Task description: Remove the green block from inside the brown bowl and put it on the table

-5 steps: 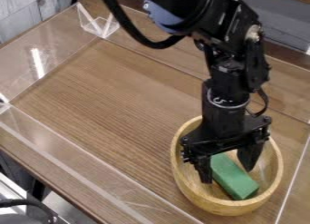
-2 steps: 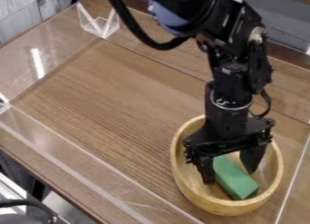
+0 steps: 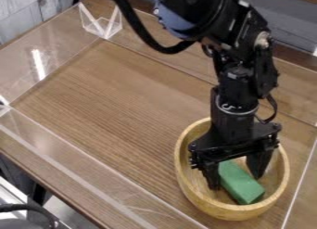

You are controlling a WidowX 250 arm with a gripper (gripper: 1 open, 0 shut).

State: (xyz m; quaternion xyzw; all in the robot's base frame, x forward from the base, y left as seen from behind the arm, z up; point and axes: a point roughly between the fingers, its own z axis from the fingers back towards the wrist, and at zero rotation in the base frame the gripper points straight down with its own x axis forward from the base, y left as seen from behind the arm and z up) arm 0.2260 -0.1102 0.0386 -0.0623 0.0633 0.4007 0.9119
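A black robot arm [image 3: 229, 47] is reaching down from the top of the view into the brown bowl [image 3: 196, 192], which is sitting on the table [image 3: 111, 103] near the lower right corner of the view. The gripper [image 3: 232, 164] is pointing straight down with its jaws spread wide, one dark finger [image 3: 198, 160] standing near the bowl's left inner wall and the other finger [image 3: 262, 162] standing toward the right. The green block [image 3: 240, 183] is lying flat on the bowl's floor, its long side running from the upper left to the lower right, and its upper end is sitting between the two fingers while its lower end is sticking out toward the near rim. The fingers are straddling the block without closing on it; whether either one is touching it cannot be told. Low clear acrylic walls [image 3: 50, 47] are bordering the wood-grain tabletop, and the rest of the brown surface is stretching away to the left of the bowl. A black cable [image 3: 130, 19] is looping off the arm near the top of the view.
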